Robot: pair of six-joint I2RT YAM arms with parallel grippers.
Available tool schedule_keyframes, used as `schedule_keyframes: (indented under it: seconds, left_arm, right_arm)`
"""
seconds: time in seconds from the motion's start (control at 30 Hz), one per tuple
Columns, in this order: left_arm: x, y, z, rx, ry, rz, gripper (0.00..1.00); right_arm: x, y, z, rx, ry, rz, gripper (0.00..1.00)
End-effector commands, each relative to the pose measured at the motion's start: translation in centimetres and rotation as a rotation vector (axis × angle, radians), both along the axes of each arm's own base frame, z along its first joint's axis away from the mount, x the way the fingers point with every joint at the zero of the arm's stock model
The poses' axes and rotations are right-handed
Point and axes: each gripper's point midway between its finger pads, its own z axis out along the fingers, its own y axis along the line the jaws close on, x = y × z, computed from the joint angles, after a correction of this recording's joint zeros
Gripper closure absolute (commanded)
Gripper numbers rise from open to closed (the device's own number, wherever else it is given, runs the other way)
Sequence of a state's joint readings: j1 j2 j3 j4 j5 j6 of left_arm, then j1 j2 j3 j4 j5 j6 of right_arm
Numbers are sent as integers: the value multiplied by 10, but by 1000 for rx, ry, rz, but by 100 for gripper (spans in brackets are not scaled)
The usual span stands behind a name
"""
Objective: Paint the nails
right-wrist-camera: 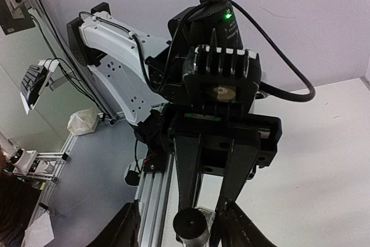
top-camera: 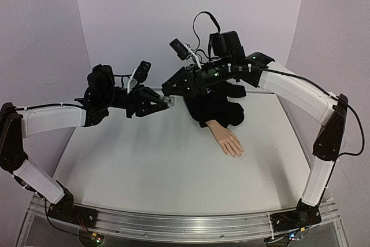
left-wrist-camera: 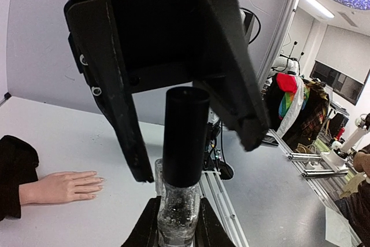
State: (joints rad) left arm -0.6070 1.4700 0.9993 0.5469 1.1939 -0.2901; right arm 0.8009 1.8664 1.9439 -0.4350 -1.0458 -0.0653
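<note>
A small clear bottle [left-wrist-camera: 173, 209] with a dark cap [left-wrist-camera: 185, 125] sits clamped between the closed fingers of the left hand [left-wrist-camera: 176, 232], held in the air over the far edge of the white worktop [top-camera: 144, 166], left of centre. The right hand [left-wrist-camera: 196, 155] meets it there, partly open, a finger on each side of the cap, a gap showing beside it. The nails [top-camera: 237, 153] tip a peach mannequin hand [top-camera: 226, 138] lying flat right of centre, its black sleeve [top-camera: 217, 108] toward the far edge. A broad stretch of worktop lies between the fingertips and the near edge.
</note>
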Motion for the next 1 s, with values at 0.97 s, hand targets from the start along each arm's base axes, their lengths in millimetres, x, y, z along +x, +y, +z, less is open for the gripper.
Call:
schedule_keyframes:
  seconds: [0.97]
  left_arm:
    - [165, 30, 37, 14, -90, 950, 100]
  right_arm:
    - [99, 11, -100, -263, 24, -1161, 85]
